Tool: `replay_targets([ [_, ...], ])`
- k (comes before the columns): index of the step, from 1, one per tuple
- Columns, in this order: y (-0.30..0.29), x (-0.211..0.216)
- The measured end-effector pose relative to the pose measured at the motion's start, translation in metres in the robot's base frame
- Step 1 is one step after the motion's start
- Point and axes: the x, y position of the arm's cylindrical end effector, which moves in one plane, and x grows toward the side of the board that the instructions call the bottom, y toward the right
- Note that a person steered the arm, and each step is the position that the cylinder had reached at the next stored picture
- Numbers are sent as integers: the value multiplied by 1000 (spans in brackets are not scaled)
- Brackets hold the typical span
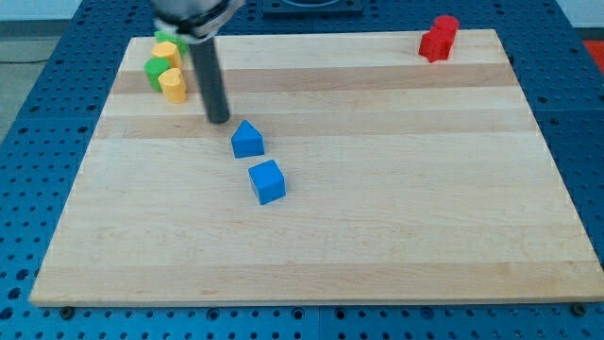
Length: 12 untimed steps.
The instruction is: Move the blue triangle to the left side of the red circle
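The blue triangle [247, 140] lies on the wooden desk [396, 217], a little toward the view's left of centre and in the upper half of the board. My tip [218, 120] rests on the desk just beside it, up and to the view's left of the triangle; a narrow strip of wood shows between the two, so they look apart, though the gap is slight. There is no gripper on this arm, so nothing opens, closes or holds: the rod is a plain dark shaft running up out of the view's top, and its end touches only the desk. A blue cube [267, 181] sits just below the triangle, toward the view's bottom and slightly to the right, near it but not touching. The red blocks [438, 38] stand well apart from all this, at the top right corner of the desk; two red pieces are pressed together there, and their shapes are hard to make out. At the top left corner a cluster of green blocks [159, 68] and yellow blocks [173, 85] huddles together, just to the view's left of the rod.
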Motion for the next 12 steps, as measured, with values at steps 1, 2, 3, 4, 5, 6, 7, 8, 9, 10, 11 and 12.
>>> replay_targets([
  [1,17,42],
  [2,55,43],
  [3,81,37],
  [4,123,16],
  [5,158,-22],
  [6,173,-73],
  [7,174,-100],
  [8,179,-114],
  [9,191,-130],
  [10,210,-145],
  [11,215,-161],
  [12,225,-167],
])
